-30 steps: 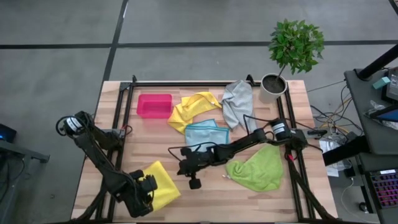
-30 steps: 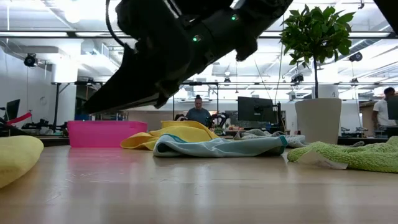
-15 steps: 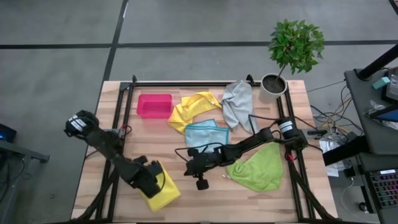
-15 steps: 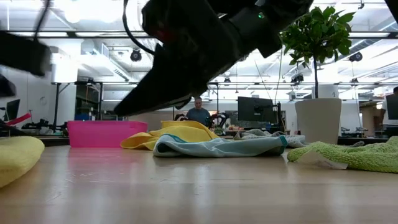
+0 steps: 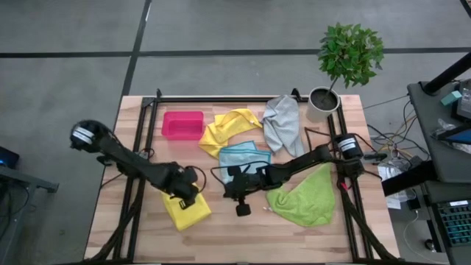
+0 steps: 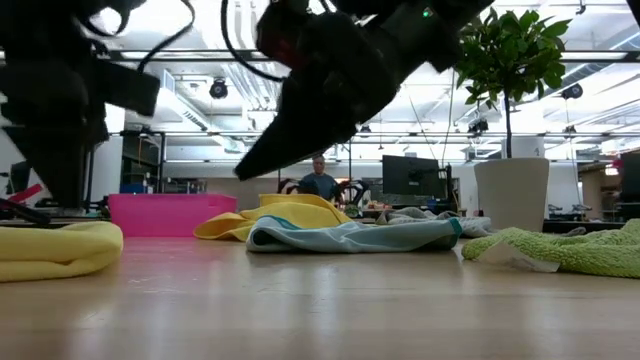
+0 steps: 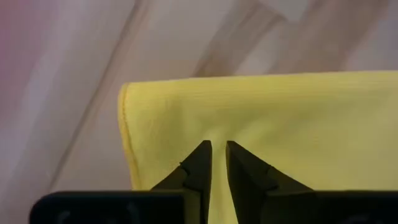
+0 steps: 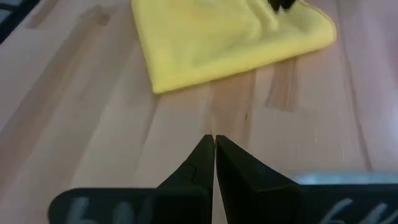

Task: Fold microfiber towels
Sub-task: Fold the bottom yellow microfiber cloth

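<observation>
Two grippers, left gripper (image 5: 190,197) nearly closed over folded yellow towel (image 5: 188,212), right gripper (image 5: 237,193) clenched empty

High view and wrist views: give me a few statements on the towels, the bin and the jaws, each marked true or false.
1. The folded yellow towel lies under the left gripper. True.
2. The pink bin holds a towel. False: nothing shows in it.
3. The right gripper has its jaws shut on nothing, over bare table. True.
4. The lime green towel lies folded beside the bin. False: it lies crumpled on the right side.
5. The light blue towel lies next to the grey towel. True.
</observation>
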Available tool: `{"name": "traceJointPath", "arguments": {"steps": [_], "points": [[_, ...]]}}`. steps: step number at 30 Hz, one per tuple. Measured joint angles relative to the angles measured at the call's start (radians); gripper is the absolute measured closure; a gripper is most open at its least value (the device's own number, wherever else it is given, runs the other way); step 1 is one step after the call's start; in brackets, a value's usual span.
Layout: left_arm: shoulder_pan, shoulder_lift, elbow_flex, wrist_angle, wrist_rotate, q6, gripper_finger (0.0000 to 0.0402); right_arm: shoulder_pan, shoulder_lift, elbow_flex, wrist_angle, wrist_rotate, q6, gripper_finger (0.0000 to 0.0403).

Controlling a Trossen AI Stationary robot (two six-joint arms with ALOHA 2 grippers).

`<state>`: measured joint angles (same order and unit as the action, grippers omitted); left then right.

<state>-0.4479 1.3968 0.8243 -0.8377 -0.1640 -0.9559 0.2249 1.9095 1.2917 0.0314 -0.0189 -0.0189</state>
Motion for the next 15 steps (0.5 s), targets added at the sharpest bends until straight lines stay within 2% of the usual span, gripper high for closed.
{"name": "traceJointPath", "arguments": {"steps": [4,7,15], "points": [[-0.003,-0.081,0.001,0.037,0.001,-0.059,0.0369,0.009,-0.064,-0.059,-0.012,0.021,0.0,0.0394],[-0.026,-0.088,0.021,0.108,-0.001,-0.105,0.0369,0.013,-0.119,-0.123,0.012,0.045,0.016,0.0394],[-0.08,0.093,0.193,0.155,-0.011,-0.105,0.0369,0.012,-0.254,-0.249,0.011,0.047,0.067,0.0394]]}}
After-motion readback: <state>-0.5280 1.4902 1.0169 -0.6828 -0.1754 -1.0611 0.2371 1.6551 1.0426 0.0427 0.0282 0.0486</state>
